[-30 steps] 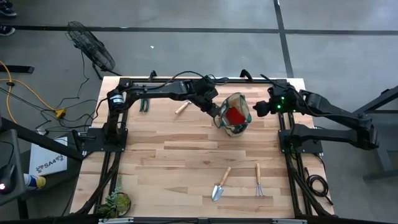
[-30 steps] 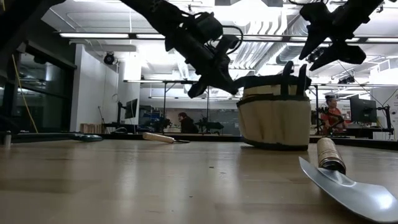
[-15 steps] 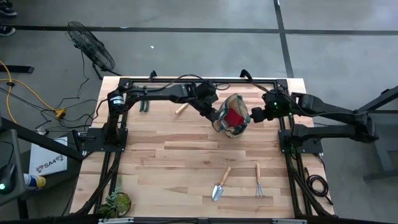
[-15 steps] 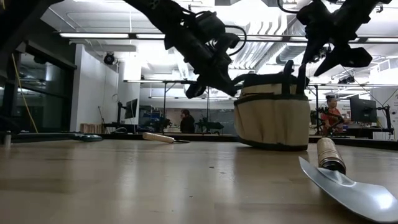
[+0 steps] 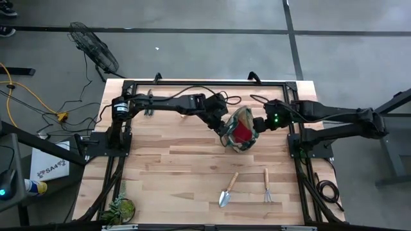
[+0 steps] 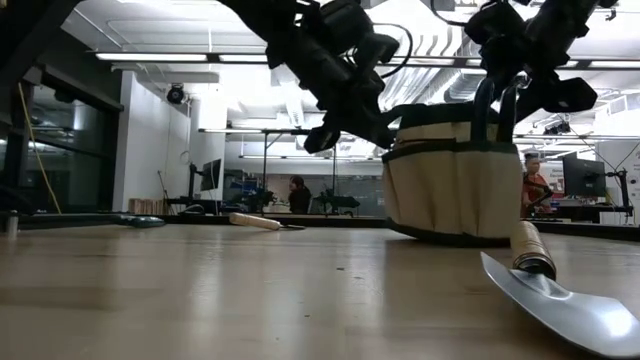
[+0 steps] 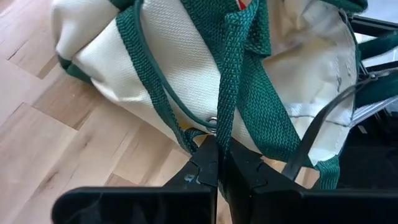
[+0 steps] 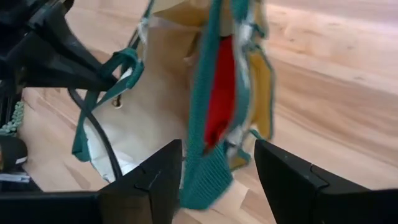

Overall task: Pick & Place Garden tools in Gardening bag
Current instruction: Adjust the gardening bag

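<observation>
Now both grippers — left gripper (image 7: pixel 219 163) pinching, right gripper (image 8: pixel 219 163) spread — flank the gardening bag (image 5: pixel 241 127).

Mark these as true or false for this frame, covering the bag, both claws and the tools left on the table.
1. The left claw is shut on a green handle strap of the gardening bag. True.
2. The right claw is clamped shut on the bag. False: its fingers stand open on either side of the bag's other green handle.
3. Something red shows inside the bag. True.
4. The trowel and hand rake are already in the bag. False: both lie on the table, nearer the front edge.
5. The bag lies flat on its side. False: it stands roughly upright.
</observation>
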Robot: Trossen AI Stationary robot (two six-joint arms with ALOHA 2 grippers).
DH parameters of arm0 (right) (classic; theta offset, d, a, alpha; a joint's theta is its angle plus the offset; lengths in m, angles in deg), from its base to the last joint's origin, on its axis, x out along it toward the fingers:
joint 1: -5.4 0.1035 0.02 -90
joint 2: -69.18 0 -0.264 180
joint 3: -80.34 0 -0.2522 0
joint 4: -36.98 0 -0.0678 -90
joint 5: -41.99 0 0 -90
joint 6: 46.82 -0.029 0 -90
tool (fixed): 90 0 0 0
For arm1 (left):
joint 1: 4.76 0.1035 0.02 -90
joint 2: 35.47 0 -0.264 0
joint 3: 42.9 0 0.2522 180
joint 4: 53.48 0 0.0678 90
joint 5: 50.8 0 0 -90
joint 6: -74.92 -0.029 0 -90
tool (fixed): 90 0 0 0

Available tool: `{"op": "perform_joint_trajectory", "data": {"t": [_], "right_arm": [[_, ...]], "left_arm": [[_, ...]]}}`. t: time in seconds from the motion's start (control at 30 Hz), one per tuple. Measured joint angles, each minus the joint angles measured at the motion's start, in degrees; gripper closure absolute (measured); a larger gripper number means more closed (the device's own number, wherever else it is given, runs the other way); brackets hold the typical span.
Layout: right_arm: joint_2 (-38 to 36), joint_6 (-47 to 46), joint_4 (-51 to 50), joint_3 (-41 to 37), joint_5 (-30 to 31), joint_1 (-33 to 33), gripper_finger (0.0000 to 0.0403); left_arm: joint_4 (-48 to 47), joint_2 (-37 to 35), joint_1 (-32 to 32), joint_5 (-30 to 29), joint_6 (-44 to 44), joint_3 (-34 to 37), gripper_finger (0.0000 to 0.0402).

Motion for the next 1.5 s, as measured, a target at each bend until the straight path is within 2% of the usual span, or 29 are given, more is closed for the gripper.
{"op": "perform_joint_trajectory", "data": {"t": [0.43, 0.73, 0.87, 1.13, 1.5], "right_arm": [[4.58, -9.27, -1.6, 0.01, 2.64, 8.98, 0.021], [6.0, -10.39, -2.37, 0.0, 5.8, 10.07, 0.0216], [6.6, -10.09, -2.5, 0.0, 5.96, 10.05, 0.0254], [6.67, -4.8, -2.5, 0.02, 5.8, 9.02, 0.0386], [6.67, 6.98, -2.52, 0.02, 3.51, 1.61, 0.0397]], "left_arm": [[0.04, 0.04, 0.1, -0.1, -0.07, 0.0, 0.04], [0.42, 0.07, 0.12, 0.03, -0.19, 0.0, 0.04], [0.44, 0.07, 0.12, 0.12, -0.23, 0.0, 0.04], [0.46, 0.09, 0.12, 0.22, -0.23, 0.0, 0.04], [3.35, 0.1, -1.46, 3.42, 0.77, 0.0, 0.04]]}}
